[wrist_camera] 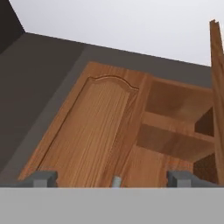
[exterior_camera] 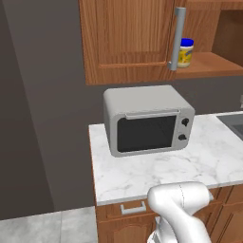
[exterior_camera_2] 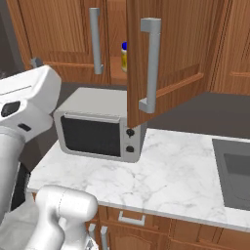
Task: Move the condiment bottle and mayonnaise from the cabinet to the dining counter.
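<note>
— Where is the mayonnaise (exterior_camera: 185,52) sitting?
— On the cabinet (exterior_camera: 126,40) shelf, well apart from the fingers (wrist_camera: 43,178).
— And the gripper (wrist_camera: 111,179)?
— Gaping wide, gripping nothing, facing the cabinet.

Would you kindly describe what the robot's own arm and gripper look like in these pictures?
The arm is glossy white, built of rounded, bulbous segments; one segment carries small dark oval insets on its side, and a dark band shows beside the lower link. Another white rounded joint rises in the left base view. The gripper has two small, blocky dark grey fingertips. No cables or lettering are visible.
</note>
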### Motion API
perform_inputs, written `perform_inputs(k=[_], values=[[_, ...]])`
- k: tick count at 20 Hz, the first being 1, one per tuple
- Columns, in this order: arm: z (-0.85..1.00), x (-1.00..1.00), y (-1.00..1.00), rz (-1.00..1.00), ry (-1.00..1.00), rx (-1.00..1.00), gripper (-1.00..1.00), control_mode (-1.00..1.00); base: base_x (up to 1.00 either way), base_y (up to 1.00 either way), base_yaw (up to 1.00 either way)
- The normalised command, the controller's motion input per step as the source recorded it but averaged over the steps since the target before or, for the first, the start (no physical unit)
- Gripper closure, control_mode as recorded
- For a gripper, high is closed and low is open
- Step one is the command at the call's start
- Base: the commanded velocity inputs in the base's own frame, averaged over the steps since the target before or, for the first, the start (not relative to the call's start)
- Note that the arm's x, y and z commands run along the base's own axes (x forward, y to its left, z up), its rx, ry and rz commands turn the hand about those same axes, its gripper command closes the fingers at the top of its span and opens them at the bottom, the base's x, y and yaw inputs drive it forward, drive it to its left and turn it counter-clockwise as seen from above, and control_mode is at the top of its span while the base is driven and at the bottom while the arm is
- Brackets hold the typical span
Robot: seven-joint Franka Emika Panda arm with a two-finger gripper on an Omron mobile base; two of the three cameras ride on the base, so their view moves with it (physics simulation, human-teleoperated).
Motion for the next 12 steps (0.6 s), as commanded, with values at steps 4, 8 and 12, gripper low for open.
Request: perform_inputs(k=[4, 8, 12], values=[[0.00, 0.74, 0.31, -0.23, 0.22, 0.00, -1.00, -1.00, 0.00, 0.00, 0.00], [0.00, 0.75, 0.10, -0.30, 0.23, 0.00, -1.00, -1.00, 0.00, 0.00, 0.00], [0.00, 0.62, 0.00, -0.32, 0.25, 0.00, -1.00, -1.00, 0.00, 0.00, 0.00]])
